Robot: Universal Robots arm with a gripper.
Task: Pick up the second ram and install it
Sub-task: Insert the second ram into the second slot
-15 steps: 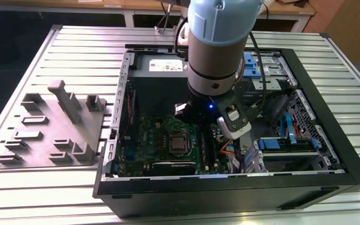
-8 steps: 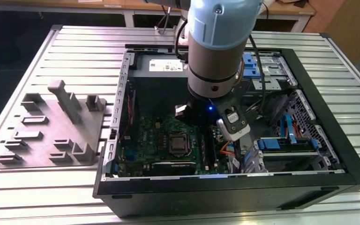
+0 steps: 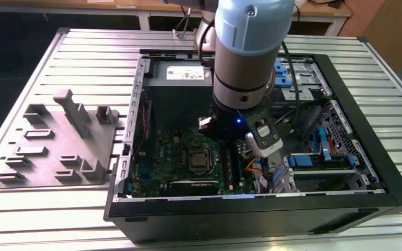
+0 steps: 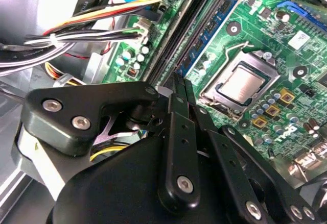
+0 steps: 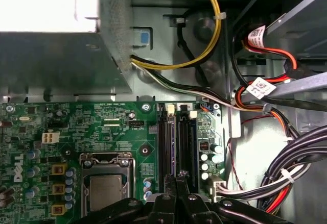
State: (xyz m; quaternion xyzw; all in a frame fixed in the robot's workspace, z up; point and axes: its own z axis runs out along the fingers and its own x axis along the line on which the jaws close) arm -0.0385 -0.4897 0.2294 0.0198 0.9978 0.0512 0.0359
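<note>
My gripper [image 4: 180, 83] is down inside the open computer case [image 3: 368, 209], over the memory slots [image 5: 168, 142] beside the processor socket [image 5: 104, 185]. Its two black fingers are closed to a thin gap. The second ram [image 5: 176, 147] shows as a thin dark strip seen edge-on. It runs out from between the fingertips in line with the slots, low against the green motherboard [image 4: 265, 35]. In the second wrist view the same dark strip [image 4: 196, 30] stretches away from the gripper beside a blue memory module. The gripper shows below the arm in the exterior view.
A grey moulded tray [image 3: 54, 151] lies on the slatted table on the exterior view's left. Bundled cables [image 5: 286, 173] and a yellow wire [image 5: 217, 30] run close beside the slots. The power supply box [image 5: 51, 35] and drive bays [image 3: 326, 157] hem in the motherboard.
</note>
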